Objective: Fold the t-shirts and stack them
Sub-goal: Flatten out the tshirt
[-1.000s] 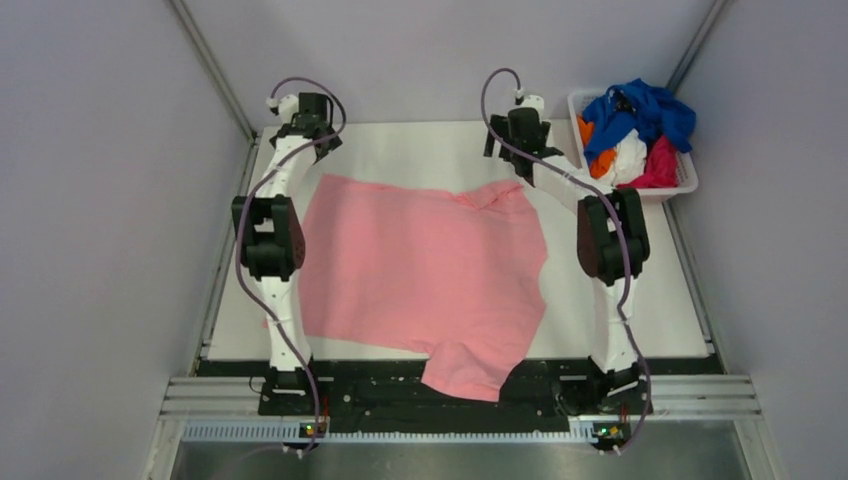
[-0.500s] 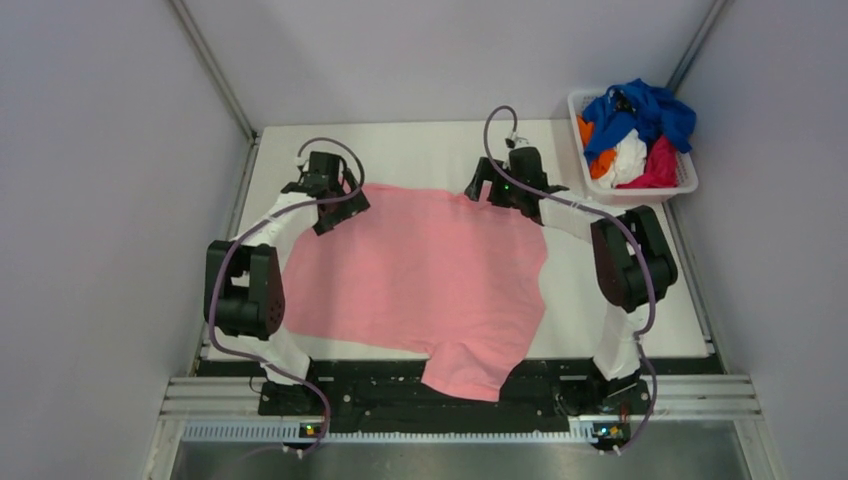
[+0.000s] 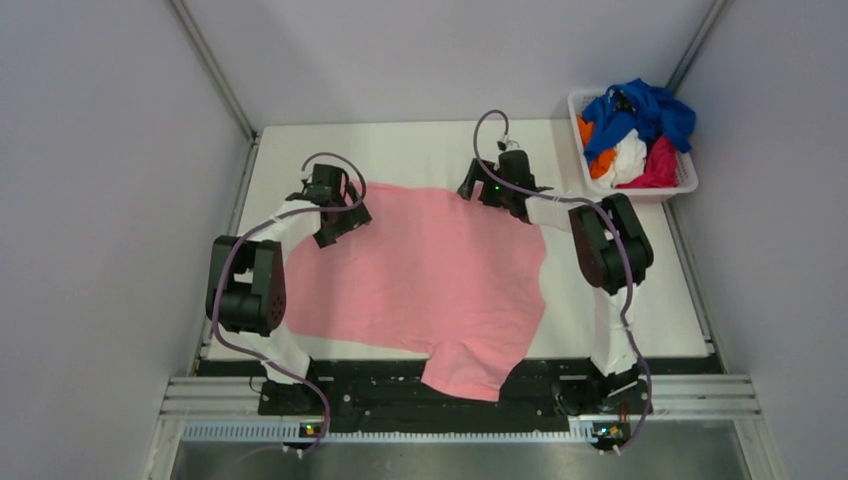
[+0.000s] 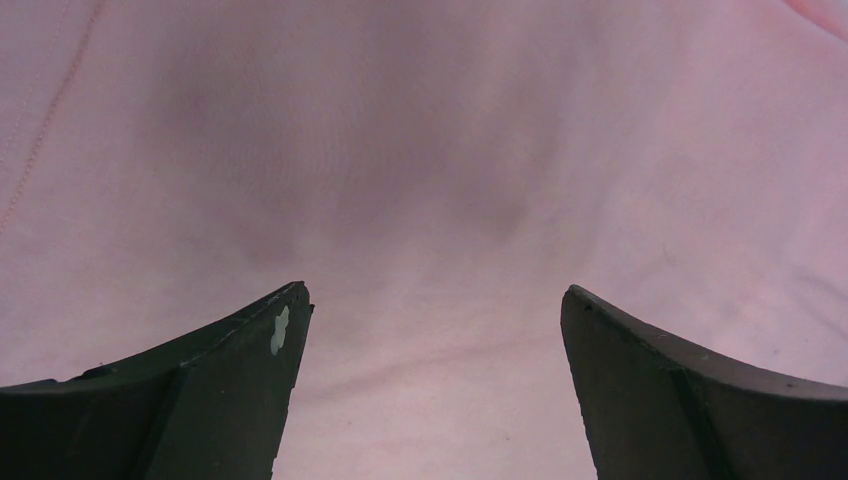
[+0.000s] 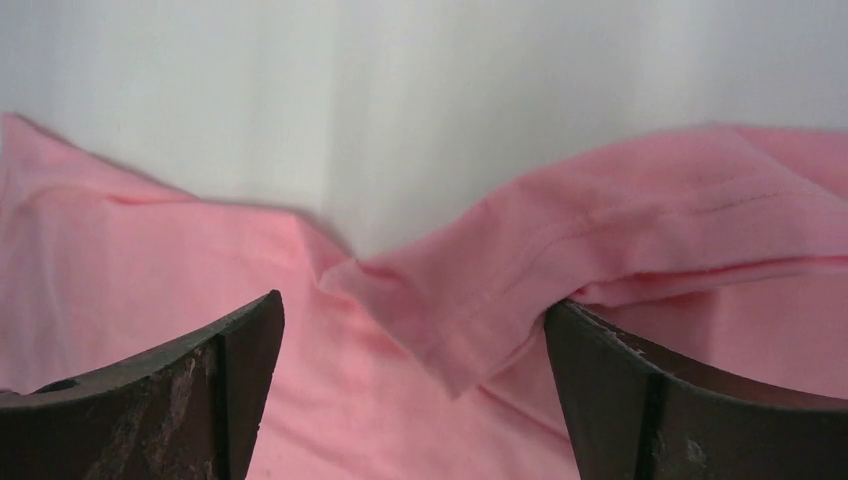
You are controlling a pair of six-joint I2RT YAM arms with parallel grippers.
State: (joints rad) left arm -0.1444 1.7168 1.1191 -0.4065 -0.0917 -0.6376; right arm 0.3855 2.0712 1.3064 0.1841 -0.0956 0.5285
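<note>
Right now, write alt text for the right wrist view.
The right gripper hangs open over a salmon-pink t-shirt, its dark fingers either side of a stitched fold of cloth. White table fills the top of the view.

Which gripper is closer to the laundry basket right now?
Right. The right gripper is at the far edge of the pink t-shirt, just left of the white lattice basket; the left gripper is over the shirt's far-left corner, farther away.
</note>
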